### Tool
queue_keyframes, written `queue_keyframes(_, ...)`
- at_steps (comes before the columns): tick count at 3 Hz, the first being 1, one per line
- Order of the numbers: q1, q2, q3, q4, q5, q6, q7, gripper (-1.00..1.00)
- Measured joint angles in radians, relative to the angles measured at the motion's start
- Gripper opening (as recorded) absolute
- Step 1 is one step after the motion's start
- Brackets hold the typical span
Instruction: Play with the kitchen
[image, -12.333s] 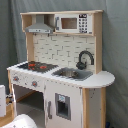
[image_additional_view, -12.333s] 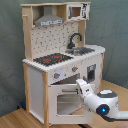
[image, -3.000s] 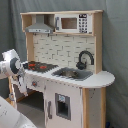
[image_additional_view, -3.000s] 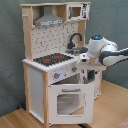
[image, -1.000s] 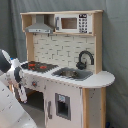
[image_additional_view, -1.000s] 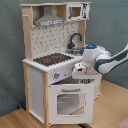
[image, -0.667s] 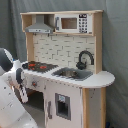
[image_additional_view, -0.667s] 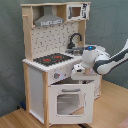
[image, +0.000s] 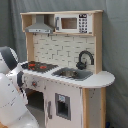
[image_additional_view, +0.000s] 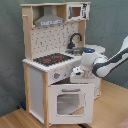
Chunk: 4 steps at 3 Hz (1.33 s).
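The kitchen (image: 65, 95) (image_additional_view: 37, 85) is tall, white and light wood. In both exterior views it shows a black stovetop (image_additional_view: 52, 59) with red rings, a black faucet (image_additional_view: 75, 40) over the sink (image: 72, 74), a grey hood (image: 40, 25) and a small microwave (image: 72, 22). In the second exterior view my gripper (image_additional_view: 77, 75) hangs at the front panel just under the stovetop's edge, right above the open windowed oven door (image_additional_view: 70, 102). My white arm (image: 10, 95) fills the first exterior view's left and hides the gripper there.
A grey curtain (image_additional_view: 107, 22) hangs behind the kitchen. The kitchen stands on a wooden floor (image_additional_view: 112, 107). A rounded white counter end (image: 102, 79) sticks out beside the sink.
Over the last second the gripper has stayed at the front panel above the oven door. The oven door, open 12 s ago, is still open.
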Motion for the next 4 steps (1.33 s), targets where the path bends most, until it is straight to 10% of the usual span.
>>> queue_keyframes(4, -0.287, -0.002, 0.292, 0.011, 0.002, 0.1, 0.034, -1.0)
